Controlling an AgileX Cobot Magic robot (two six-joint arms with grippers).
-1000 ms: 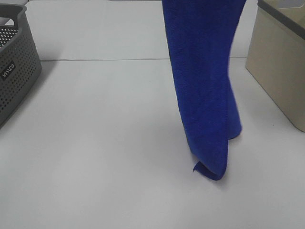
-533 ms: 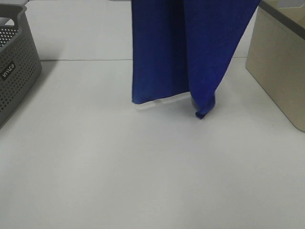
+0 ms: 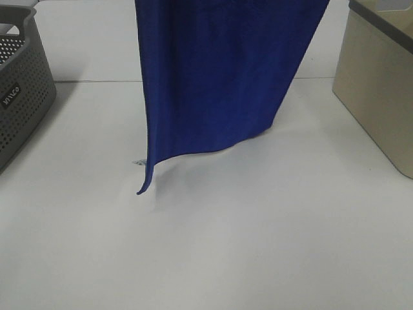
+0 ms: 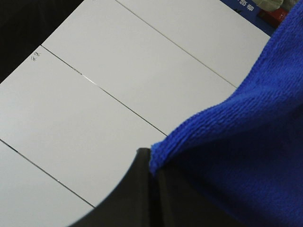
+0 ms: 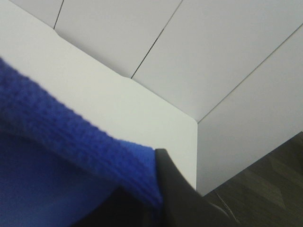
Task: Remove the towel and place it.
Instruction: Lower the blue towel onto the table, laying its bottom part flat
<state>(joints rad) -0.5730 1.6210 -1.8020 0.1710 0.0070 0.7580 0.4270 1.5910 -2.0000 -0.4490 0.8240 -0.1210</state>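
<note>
Exterior high view, and your towel (image 3: 219, 77) hangs as a broad blue sheet from the top edge of the frame, filling the upper middle. Its lower hem curves across the centre, and its lower left corner dips to a point left of centre, low over the desk (image 3: 226, 252). You cannot tell whether that tip touches the surface. A small pale tab (image 3: 138, 162) shows just beside that left edge. The grey basket (image 3: 19, 97) sits at the far left and the beige bin (image 3: 381, 90) at the far right, both well apart from the cloth. Neither claw appears in this view.

On the left wrist camera, your left claw (image 4: 154, 165) is clamped tight on the towel (image 4: 236, 156), with the plush edge pinched between the dark fingers (image 4: 137, 189). On the right wrist camera it is the same story: the right claw (image 5: 158, 189) is closed on the towel (image 5: 71, 142), its hem bunched against the dark finger (image 5: 177, 194).
</note>
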